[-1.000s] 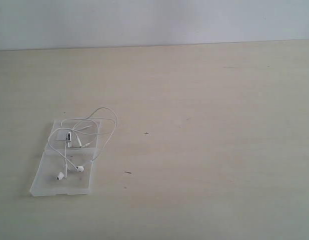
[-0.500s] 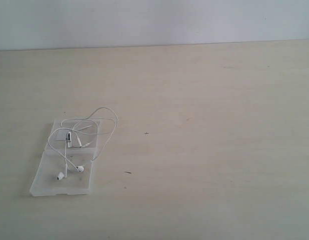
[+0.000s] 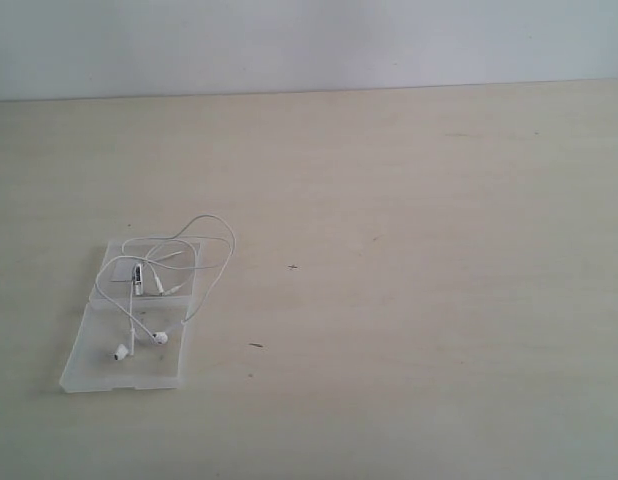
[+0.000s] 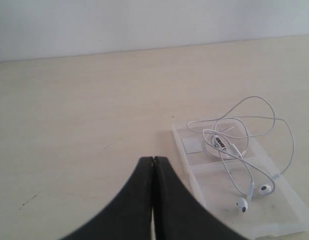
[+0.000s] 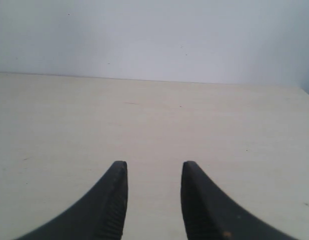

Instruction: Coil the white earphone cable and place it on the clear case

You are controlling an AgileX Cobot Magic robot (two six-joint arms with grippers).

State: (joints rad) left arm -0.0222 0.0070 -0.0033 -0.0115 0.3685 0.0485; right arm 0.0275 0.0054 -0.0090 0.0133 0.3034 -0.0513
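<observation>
The table (image 3: 439, 250) looked like pale wood, smooth and not shiny. The clear case (image 3: 89, 365) was cloudy see-through plastic, and the white earphone cable (image 3: 138, 276) looked like smooth white plastic, a bit shiny on the buds. The fingers (image 5: 110, 205) of my right gripper (image 5: 154, 165) were dull black with tiny ridges inside.

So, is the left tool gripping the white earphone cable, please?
No, the left tool is shut on nothing; the white earphone cable lies apart, draped over the clear case.

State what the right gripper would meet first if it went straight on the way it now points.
Nothing nearby: ahead of the right gripper lies only the table, then the pale wall, though depth is unclear.
</observation>
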